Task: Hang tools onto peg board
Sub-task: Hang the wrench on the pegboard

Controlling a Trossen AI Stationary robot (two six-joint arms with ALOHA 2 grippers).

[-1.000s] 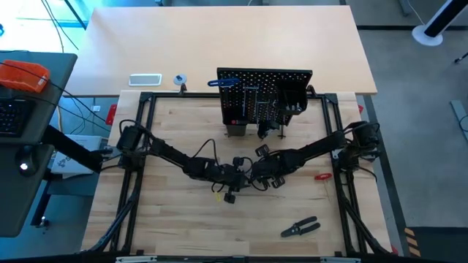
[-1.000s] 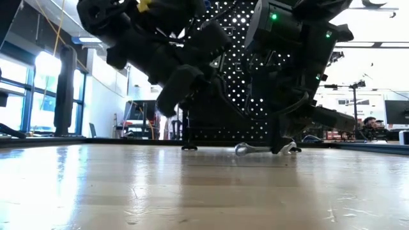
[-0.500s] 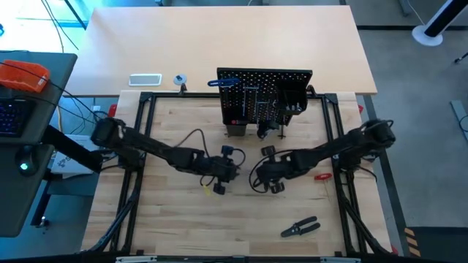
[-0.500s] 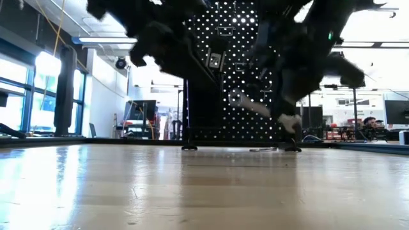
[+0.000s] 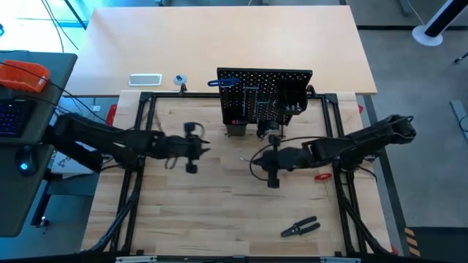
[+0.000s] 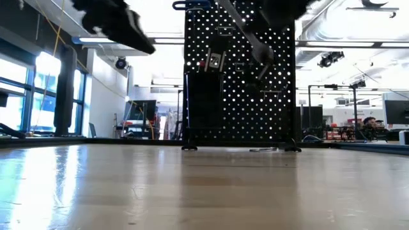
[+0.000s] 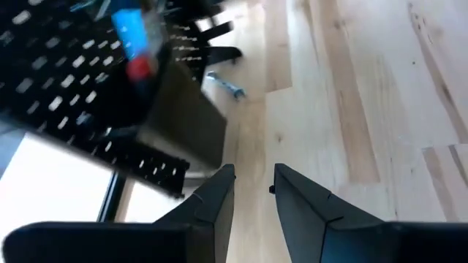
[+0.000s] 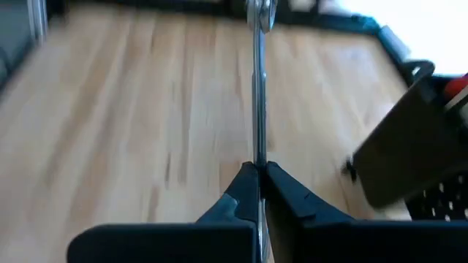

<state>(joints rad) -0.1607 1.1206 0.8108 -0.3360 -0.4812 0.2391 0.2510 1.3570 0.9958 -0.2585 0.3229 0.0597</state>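
While the right gripper (image 8: 257, 175) sits pinched tight on a silver wrench (image 8: 257, 95), I see the wrench shaft running straight out from between its fingertips, with the ring end at the far tip. In the high view that gripper (image 5: 272, 162) hangs over the table's middle, just near of the peg board (image 5: 265, 95), with the right arm stretching away to the right edge.

Left gripper (image 7: 252, 186): fingers parted by a narrow gap, nothing between them. From above I place it (image 5: 191, 142) left of centre, well apart from the right one.

Peg board stands upright at the far side of the wooden table (image 5: 219, 212), and in the low view it (image 6: 239, 70) shows tools already on its hooks. A blue-handled bent key (image 5: 218, 82) hangs at its upper left corner. A second small wrench (image 7: 225, 84) lies on the wood beside the board's foot.

Black-handled pliers (image 5: 300, 228) lie flat near the table's near-right area. A red-handled hex key lies under the right arm, further right.
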